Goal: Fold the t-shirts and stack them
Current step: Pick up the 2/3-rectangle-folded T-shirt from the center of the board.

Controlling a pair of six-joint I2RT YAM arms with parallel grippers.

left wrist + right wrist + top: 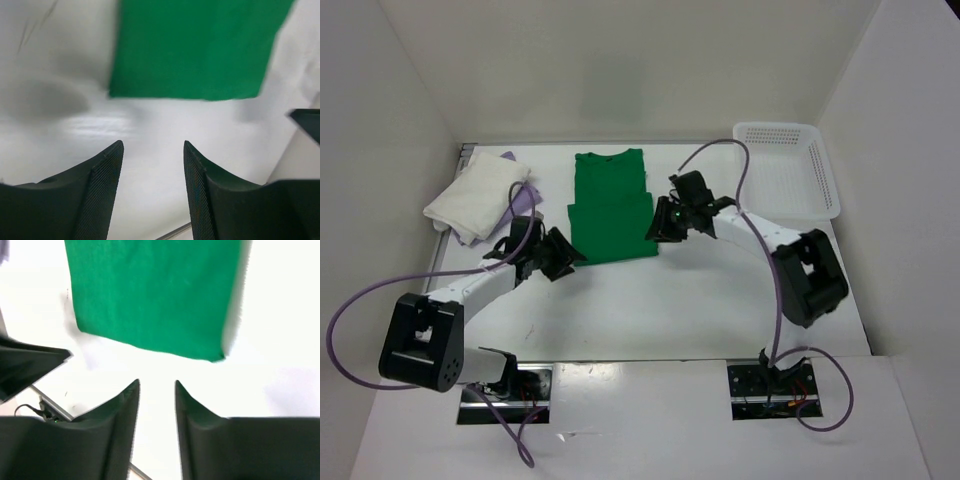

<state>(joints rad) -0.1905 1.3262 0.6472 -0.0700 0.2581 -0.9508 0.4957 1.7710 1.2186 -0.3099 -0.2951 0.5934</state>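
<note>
A bright green t-shirt (612,205) lies flat on the table, its lower half folded up over the rest. It also fills the top of the left wrist view (195,47) and of the right wrist view (150,295). A folded white t-shirt (478,192) rests on a lavender one (527,198) at the back left. My left gripper (567,256) hovers off the green shirt's lower left corner, open and empty (153,150). My right gripper (658,226) is by the shirt's right edge, open and empty (156,385).
A white perforated basket (787,168) stands at the back right. White walls close in the table on the left, back and right. The right arm's purple cable (720,150) arches over the table beside the basket.
</note>
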